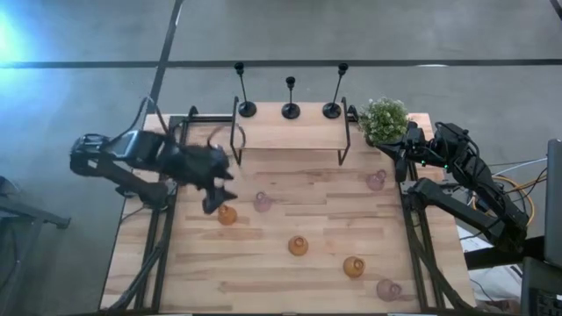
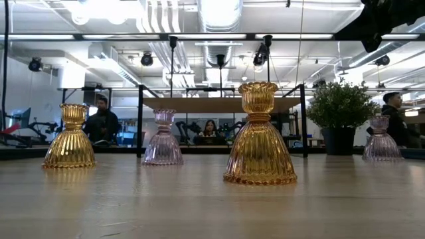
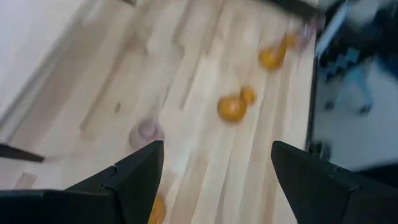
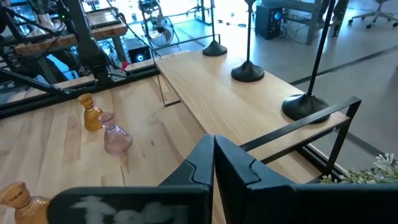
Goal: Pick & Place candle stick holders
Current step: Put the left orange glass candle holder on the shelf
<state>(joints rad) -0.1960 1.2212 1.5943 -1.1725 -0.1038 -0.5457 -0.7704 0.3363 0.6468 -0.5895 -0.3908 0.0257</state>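
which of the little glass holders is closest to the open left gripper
The amber glass holder at the table's left, just below the left gripper. The pink one beside it sits slightly farther right; the other amber and pink ones lie well off.

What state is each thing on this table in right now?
Three tall black metal candle holders: upright on the wooden shelf.
Small amber and pink glass candle holders: upright, scattered on the table.
Left claw: open, empty, above an amber holder.
Right claw: shut, empty, beside the green plant.
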